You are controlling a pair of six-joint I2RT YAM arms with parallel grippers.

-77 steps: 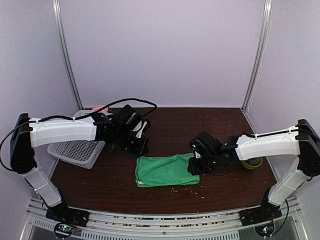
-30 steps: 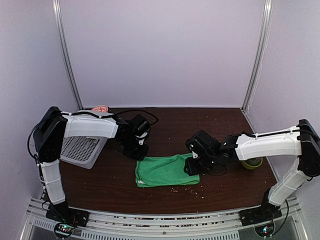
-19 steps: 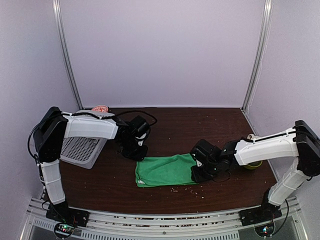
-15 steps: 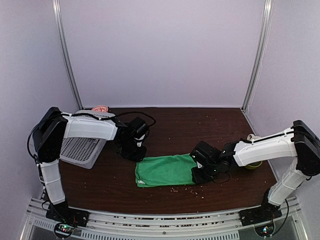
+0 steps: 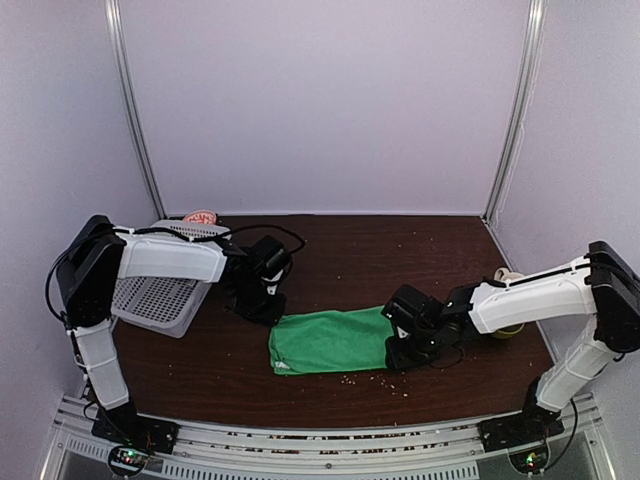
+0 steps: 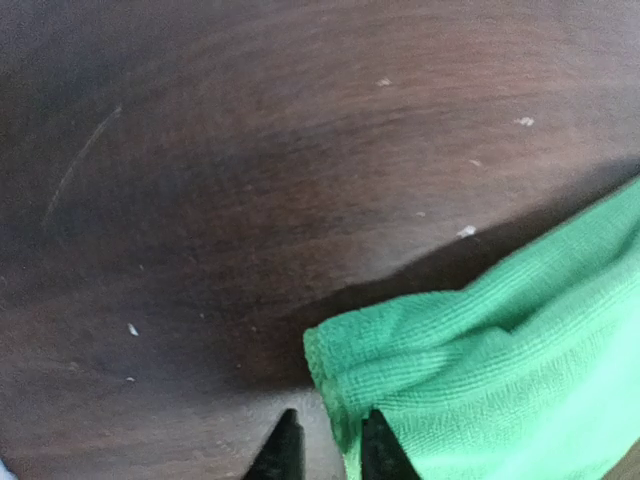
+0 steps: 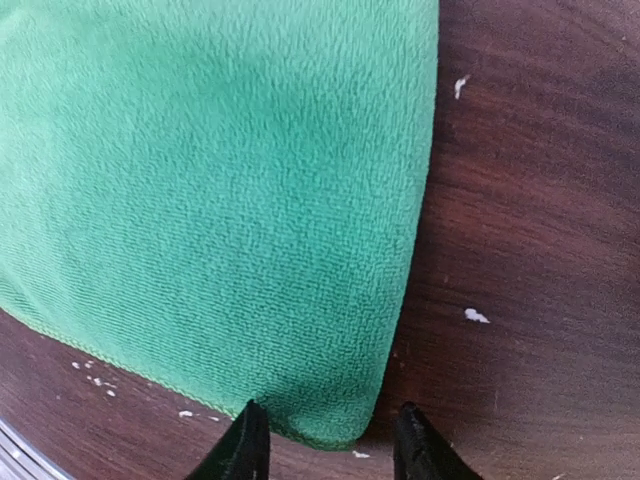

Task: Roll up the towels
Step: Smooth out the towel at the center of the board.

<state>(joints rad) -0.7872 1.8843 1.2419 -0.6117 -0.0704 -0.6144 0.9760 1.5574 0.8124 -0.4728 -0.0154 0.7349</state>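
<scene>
Top external: the fuzzy green towel (image 5: 330, 340) lies flat on the wood-grain table (image 5: 400, 260). The left gripper (image 6: 328, 455), narrowly parted, meets its far-left corner. The right gripper (image 7: 325, 445), open, straddles its rounded near-right corner.

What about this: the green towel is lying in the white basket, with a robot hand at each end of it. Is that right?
Not quite. The green towel lies on the brown table, not in the white basket, which sits apart to its left, as the top external view shows. The left gripper and right gripper are indeed at its ends.
</scene>
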